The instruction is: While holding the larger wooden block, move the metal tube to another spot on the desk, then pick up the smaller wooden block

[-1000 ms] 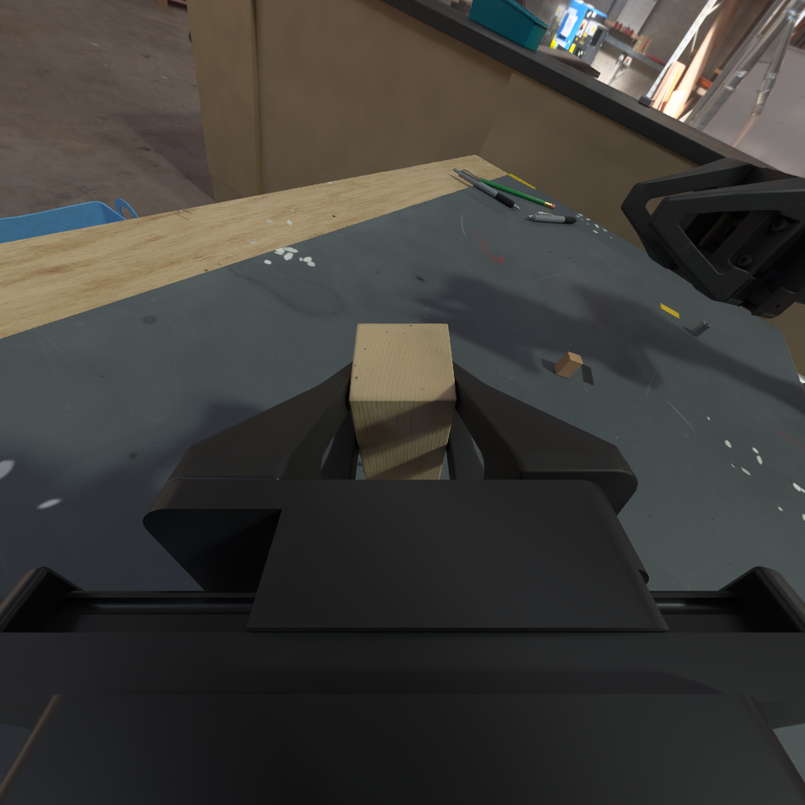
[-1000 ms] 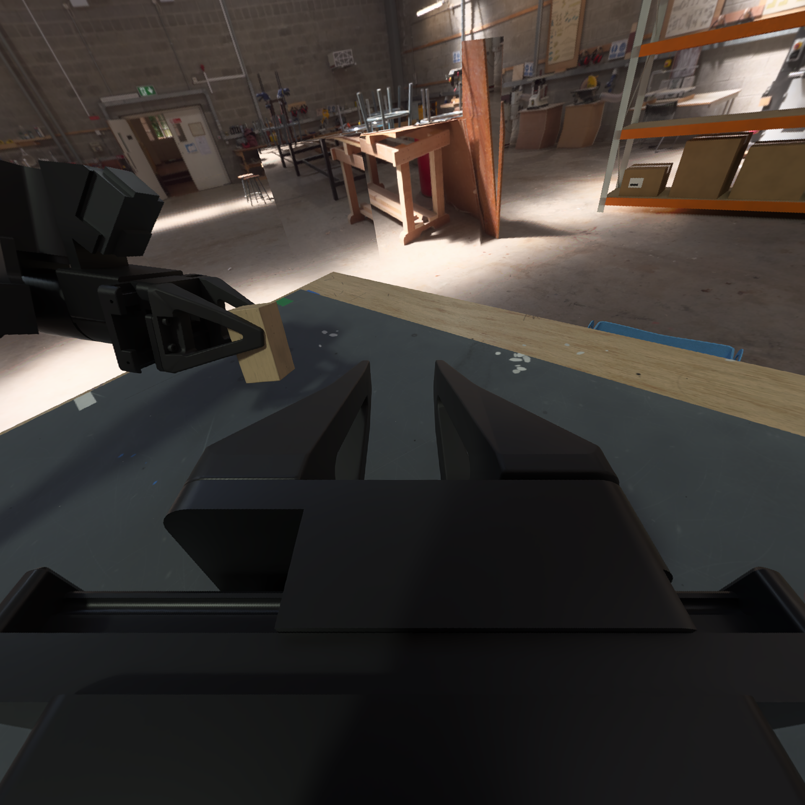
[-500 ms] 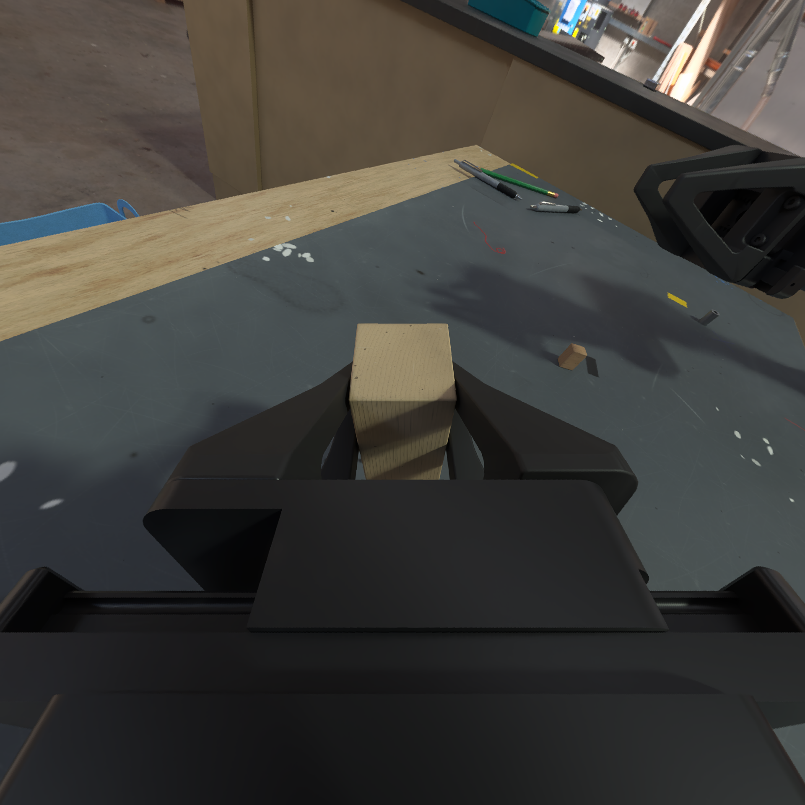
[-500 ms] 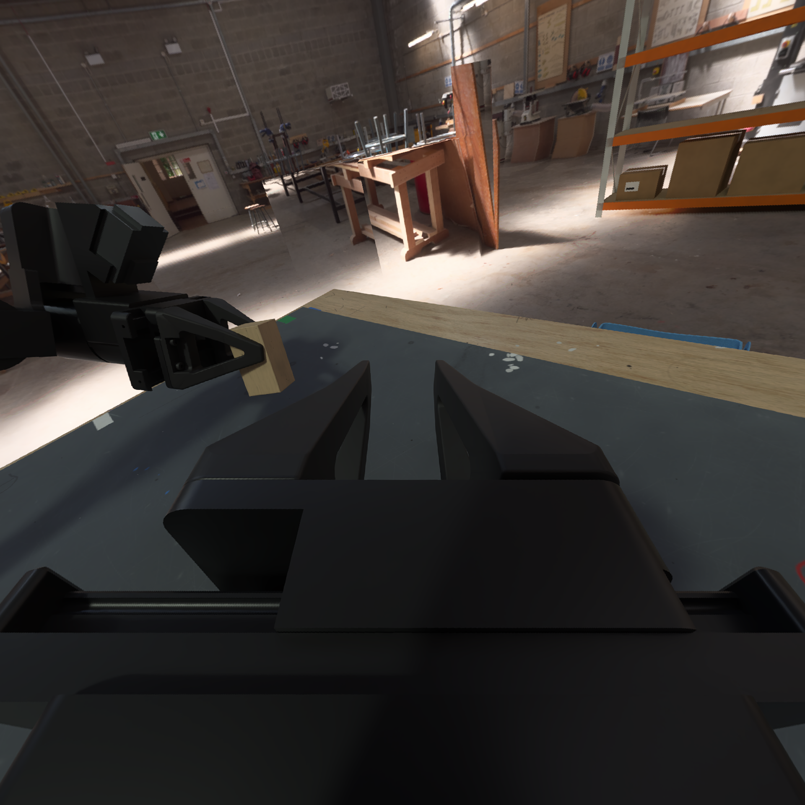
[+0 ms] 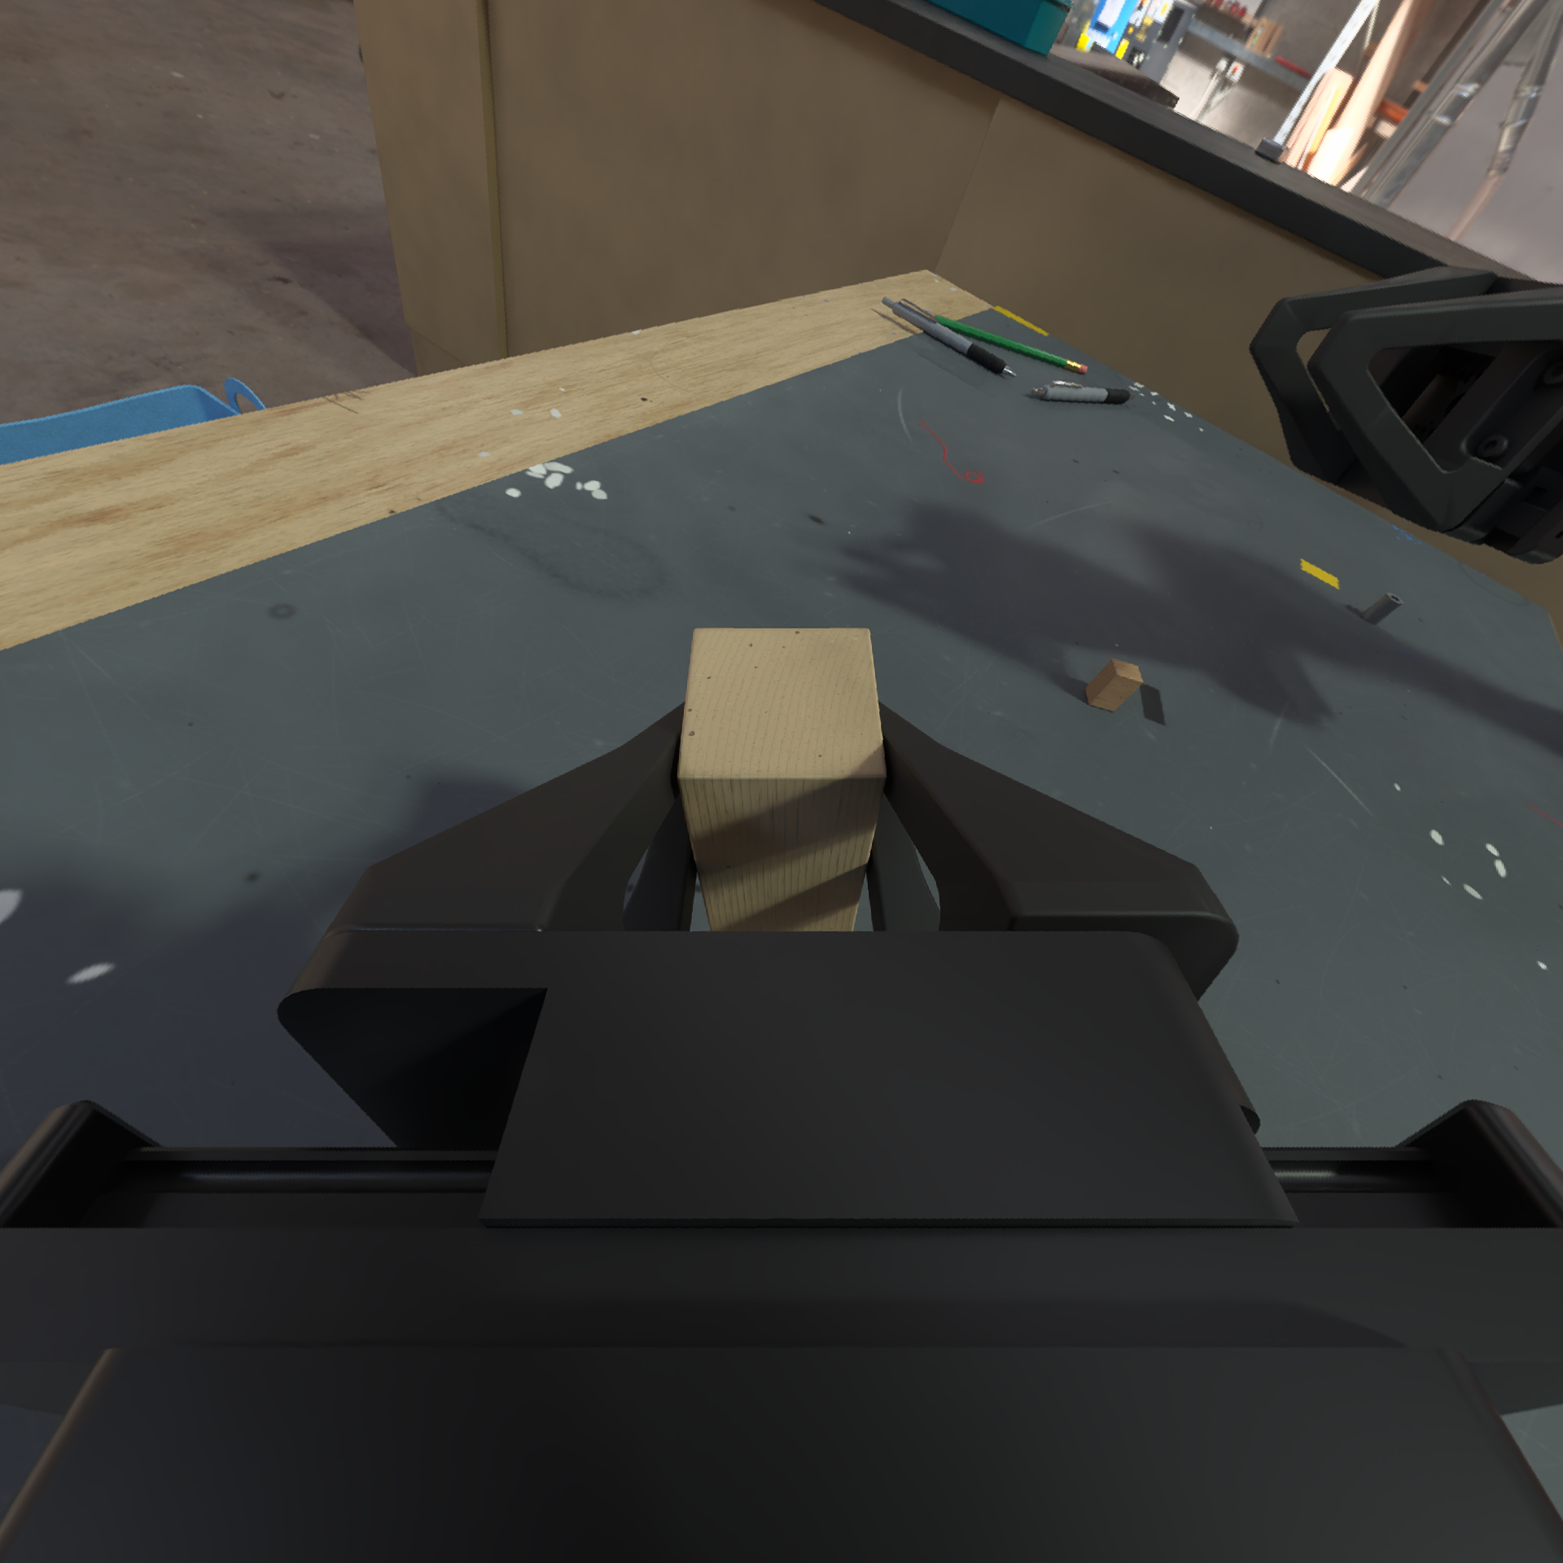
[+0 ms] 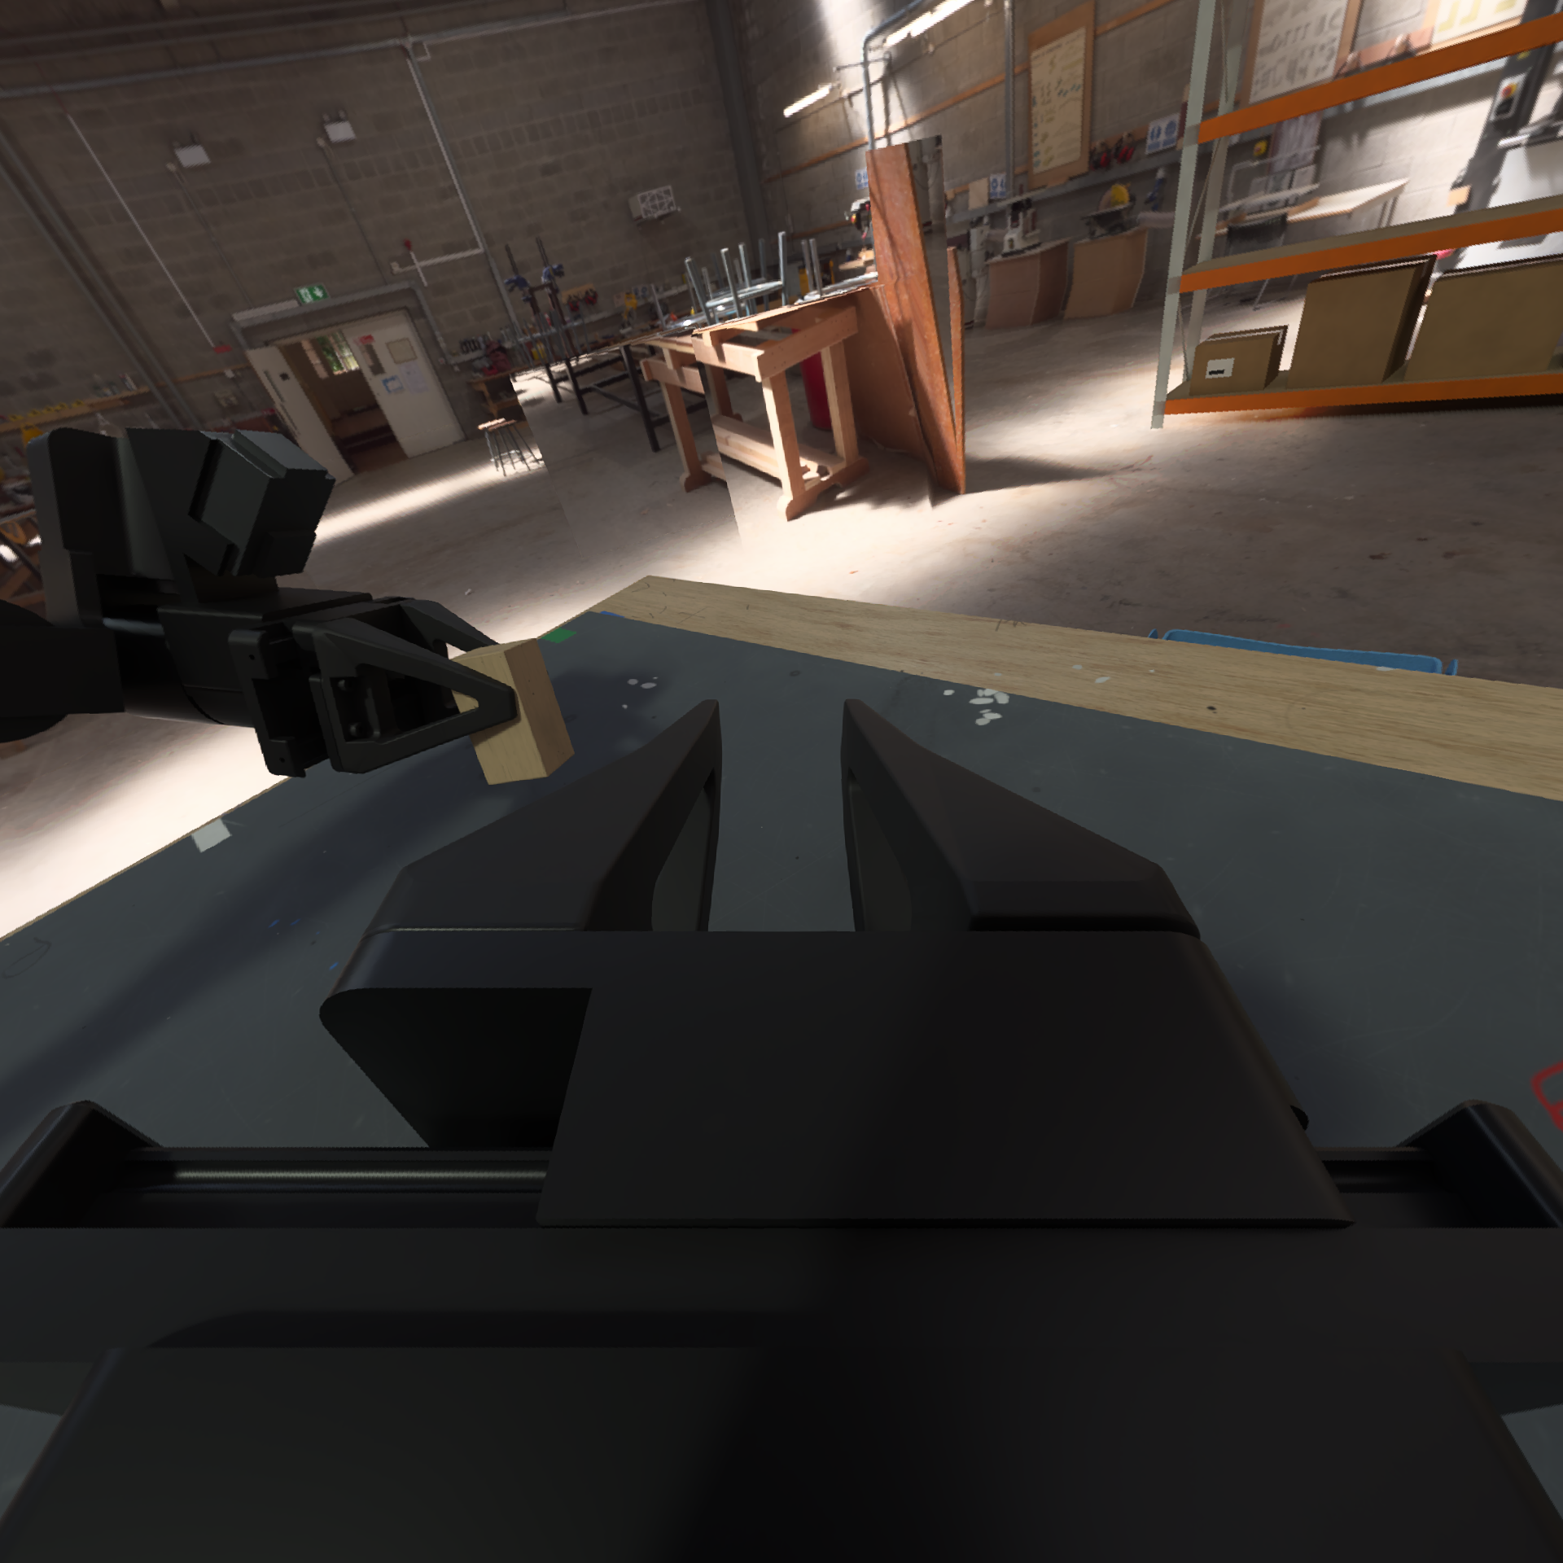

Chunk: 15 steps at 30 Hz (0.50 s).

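Left end effector clamped on larger wooden block, held clear above the surface to satisfy the hold condition; farther off lie smaller wooden block and metal tube, beneath right end effector, fingers apart, empty.

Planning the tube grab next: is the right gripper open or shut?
Open. In its own wrist view the right gripper has its jaws apart, with bare desk showing through the gap and nothing held between them.
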Available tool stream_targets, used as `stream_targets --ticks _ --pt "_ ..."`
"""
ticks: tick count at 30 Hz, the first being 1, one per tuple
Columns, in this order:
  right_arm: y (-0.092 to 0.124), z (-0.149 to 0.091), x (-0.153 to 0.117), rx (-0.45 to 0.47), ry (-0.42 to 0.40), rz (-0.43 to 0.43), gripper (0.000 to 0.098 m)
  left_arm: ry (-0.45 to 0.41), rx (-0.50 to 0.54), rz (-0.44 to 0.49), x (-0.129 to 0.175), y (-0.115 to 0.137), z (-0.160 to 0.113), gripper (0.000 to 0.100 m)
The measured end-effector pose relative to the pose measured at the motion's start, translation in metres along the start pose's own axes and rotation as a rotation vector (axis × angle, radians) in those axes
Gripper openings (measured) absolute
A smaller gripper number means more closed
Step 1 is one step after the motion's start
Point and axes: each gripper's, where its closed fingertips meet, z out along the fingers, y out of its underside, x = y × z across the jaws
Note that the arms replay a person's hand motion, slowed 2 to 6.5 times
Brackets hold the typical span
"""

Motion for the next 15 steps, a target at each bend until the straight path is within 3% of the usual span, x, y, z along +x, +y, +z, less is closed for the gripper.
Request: stream_targets --ticks 11,15 --pt "-0.0008 0.0 -0.0015 0.002 -0.01 0.009 0.0244 -0.003 -0.008 0.002 0.0002 0.0022 0.0006 0.03" --pt "-0.0007 0.0 -0.0017 0.002 -0.011 0.01 0.0294 -0.004 -0.009 0.003 0.0001 0.0023 0.0006 0.03"
